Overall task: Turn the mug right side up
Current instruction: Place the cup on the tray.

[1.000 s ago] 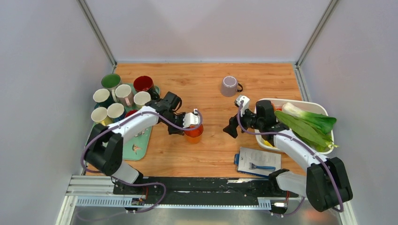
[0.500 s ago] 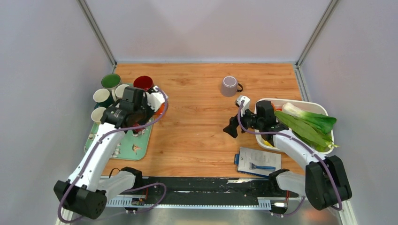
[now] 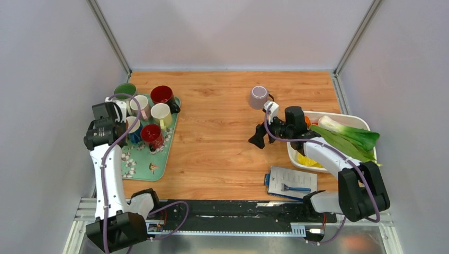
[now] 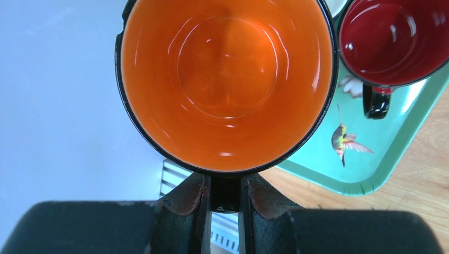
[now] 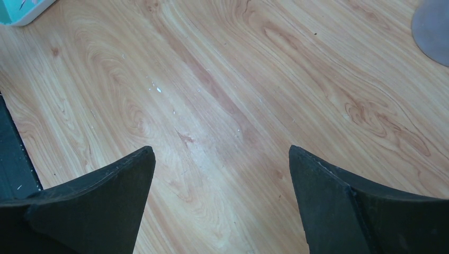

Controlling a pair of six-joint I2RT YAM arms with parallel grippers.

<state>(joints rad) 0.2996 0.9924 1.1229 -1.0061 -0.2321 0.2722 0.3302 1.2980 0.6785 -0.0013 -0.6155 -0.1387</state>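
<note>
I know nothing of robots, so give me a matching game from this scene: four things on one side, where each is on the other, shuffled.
1 orange mug
2 lilac mug
3 leafy greens
4 right tool

a in the white tub
b open, over the table
c gripped by the left tool
d standing alone, far side of the table

Pairs: 1-c, 2-d, 3-a, 4-b

Left wrist view: the orange mug (image 4: 225, 84) is cut off at 12 o'clock; its handle is hidden between the fingers of the left gripper (image 4: 225, 193); the red mug (image 4: 394, 39) runs off the frame at 1 o'clock; right wrist view: only a sliver of the grey mug (image 5: 434, 26) shows at 2 o'clock; from above, print on the sheet (image 3: 291, 181) is too small to read.
</note>
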